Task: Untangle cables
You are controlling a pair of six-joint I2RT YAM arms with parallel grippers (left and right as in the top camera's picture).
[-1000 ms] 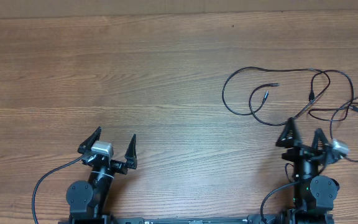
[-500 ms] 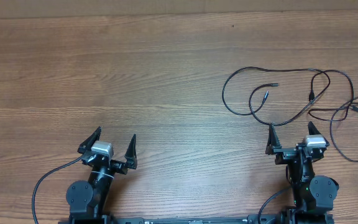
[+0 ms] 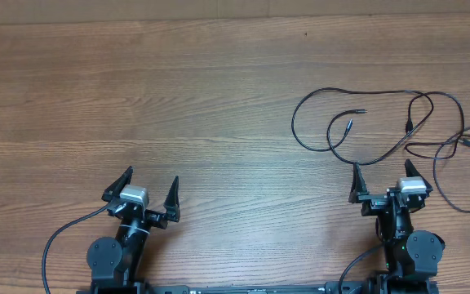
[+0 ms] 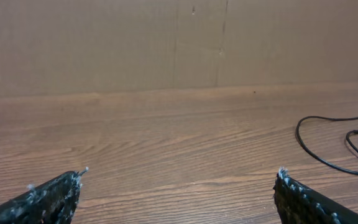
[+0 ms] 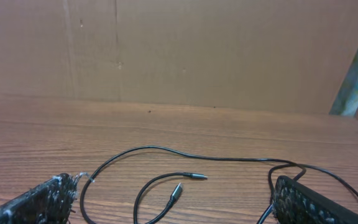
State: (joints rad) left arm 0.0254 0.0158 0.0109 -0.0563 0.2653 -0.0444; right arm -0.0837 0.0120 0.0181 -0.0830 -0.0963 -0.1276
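The cables point(image 3: 357, 90) lay in loose loops just ahead of the right gripper point(image 3: 380, 168) and off to its right, sprawling left to right. The left gripper point(image 3: 152, 175) sat well apart from them. Both grippers stood spread wide and empty. The overhead view showed most of the tangle. The right wrist view showed only part, with two free plugs point(image 5: 178, 190).

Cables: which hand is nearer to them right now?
Right. The right hand sits open at the near edge of the cables, with its tips by the closest loops. The left hand is far off to their left, with bare table between.
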